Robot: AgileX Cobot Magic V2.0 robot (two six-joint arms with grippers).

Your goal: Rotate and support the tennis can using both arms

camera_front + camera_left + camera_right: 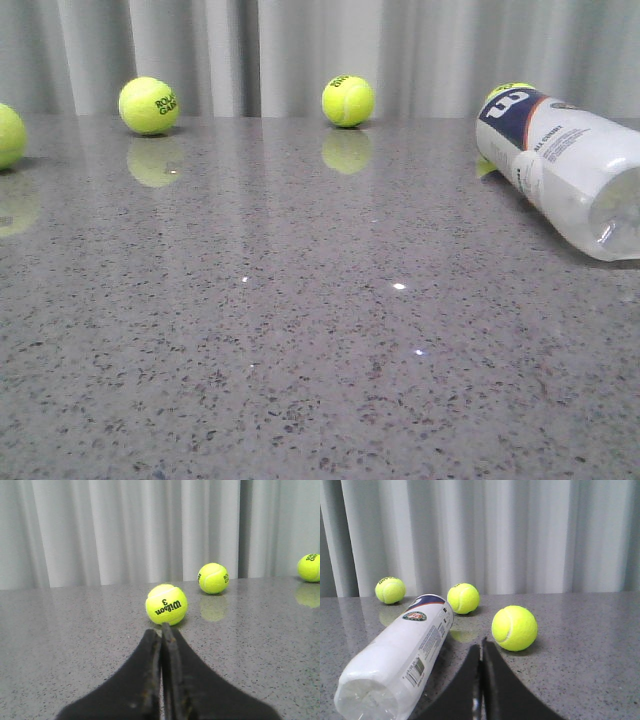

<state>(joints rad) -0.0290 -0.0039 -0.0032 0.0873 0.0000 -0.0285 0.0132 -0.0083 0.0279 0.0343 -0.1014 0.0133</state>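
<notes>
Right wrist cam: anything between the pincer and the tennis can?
Nothing. In the right wrist view, only bare table separates the shut right pincer from the tennis can, which lies on its side.

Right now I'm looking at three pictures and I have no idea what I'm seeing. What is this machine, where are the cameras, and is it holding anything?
It is a robot with two arms, each ending in a claw. One camera looks forward over the grey speckled table; neither arm shows there. The other two cameras ride on the wrists, so the black wedges at their lower edges are the left claw and the right claw. Both are shut and hold nothing.

On the table lies the tennis can, a white and navy tube on its side, at the robot's right. Yellow-green tennis balls are scattered around. One ball sits just ahead of the left claw; the can lies beside the right claw.
</notes>
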